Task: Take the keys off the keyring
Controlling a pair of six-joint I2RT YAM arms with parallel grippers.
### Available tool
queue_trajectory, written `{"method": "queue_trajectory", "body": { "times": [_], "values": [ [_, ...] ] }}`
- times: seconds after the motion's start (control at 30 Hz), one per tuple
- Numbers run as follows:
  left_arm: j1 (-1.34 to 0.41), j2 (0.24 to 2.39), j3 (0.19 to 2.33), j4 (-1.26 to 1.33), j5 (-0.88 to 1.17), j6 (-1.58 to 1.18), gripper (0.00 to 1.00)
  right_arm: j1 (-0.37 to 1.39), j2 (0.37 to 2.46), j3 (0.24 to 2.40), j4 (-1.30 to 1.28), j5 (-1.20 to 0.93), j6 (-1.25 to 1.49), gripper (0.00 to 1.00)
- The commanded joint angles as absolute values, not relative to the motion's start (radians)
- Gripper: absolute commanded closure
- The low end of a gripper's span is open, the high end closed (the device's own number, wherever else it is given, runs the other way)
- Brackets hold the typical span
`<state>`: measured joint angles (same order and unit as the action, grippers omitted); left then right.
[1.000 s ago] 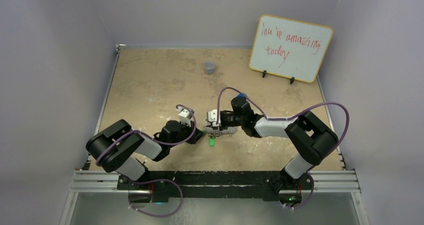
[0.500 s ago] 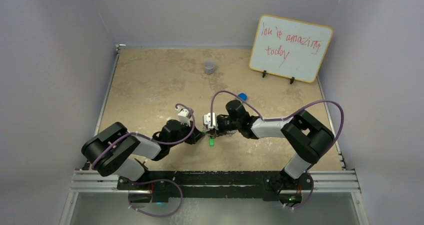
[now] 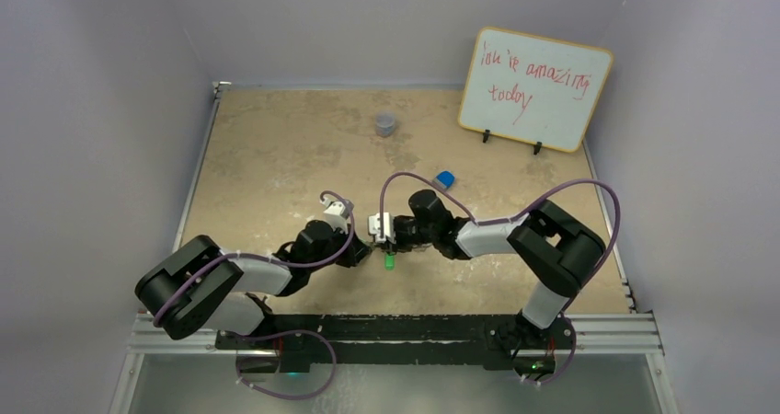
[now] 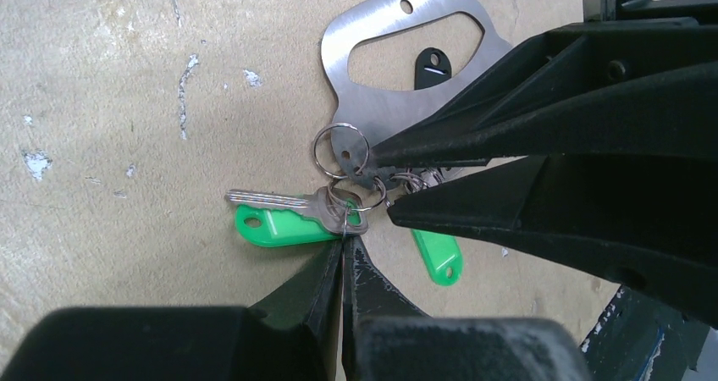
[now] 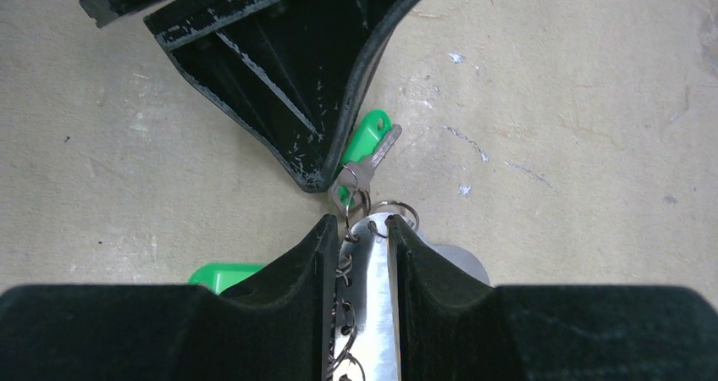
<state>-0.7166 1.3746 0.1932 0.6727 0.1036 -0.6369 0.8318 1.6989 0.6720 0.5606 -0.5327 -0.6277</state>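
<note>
Looking down on the tan table (image 3: 276,156), with both arms meeting near the middle. Seeing the right gripper (image 5: 366,229) part open at the keyring (image 4: 372,114), straddling that flat silver plate edge-on at its narrow end, right by the little wire rings. Lying flat on the table otherwise, wide loop end toward the top of the left wrist view. Then the left gripper (image 4: 343,247), squeezed down to a hairline gap and nipping the head of a silver key right at its small ring. Hooked on at the narrow end, those keys (image 4: 279,227): one green-tagged with its blade pointing left in the left wrist view, another green tag (image 4: 439,254) poking out under the right fingers, plus a dark tag (image 4: 432,66) showing through the loop opening. All bunched between the two sets of fingertips. Also spotting a small blue block (image 3: 445,178) just behind the right arm, a grey cup (image 3: 385,122) farther back, and a whiteboard (image 3: 536,87) with red scribble in the far right corner.
</note>
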Motion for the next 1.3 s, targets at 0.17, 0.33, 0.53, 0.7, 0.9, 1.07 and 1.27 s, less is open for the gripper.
{"method": "queue_trajectory", "body": {
  "times": [0.17, 0.33, 0.53, 0.7, 0.9, 1.07, 1.27],
  "values": [
    [-0.719, 1.394, 0.216, 0.668, 0.105, -0.646, 1.0, 0.858, 1.682, 0.682, 0.601, -0.501, -0.627, 0.69],
    [-0.72, 1.396, 0.216, 0.672, 0.107, -0.646, 1.0, 0.862, 1.7, 0.687, 0.596, -0.498, -0.633, 0.73],
    [-0.72, 1.396, 0.216, 0.675, 0.107, -0.646, 1.0, 0.869, 1.716, 0.702, 0.575, -0.501, -0.643, 0.78],
    [-0.719, 1.397, 0.216, 0.678, 0.109, -0.647, 1.0, 0.873, 1.725, 0.71, 0.563, -0.5, -0.645, 0.79],
    [-0.72, 1.395, 0.213, 0.684, 0.114, -0.65, 1.0, 0.876, 1.736, 0.713, 0.573, -0.477, -0.646, 0.8],
    [-0.719, 1.392, 0.21, 0.683, 0.114, -0.654, 1.0, 0.876, 1.739, 0.709, 0.598, -0.46, -0.646, 1.0],
    [-0.719, 1.364, 0.19, 0.677, 0.091, -0.684, 1.0, 0.874, 1.695, 0.655, 0.685, -0.483, -0.597, 1.0]
  ]
}}
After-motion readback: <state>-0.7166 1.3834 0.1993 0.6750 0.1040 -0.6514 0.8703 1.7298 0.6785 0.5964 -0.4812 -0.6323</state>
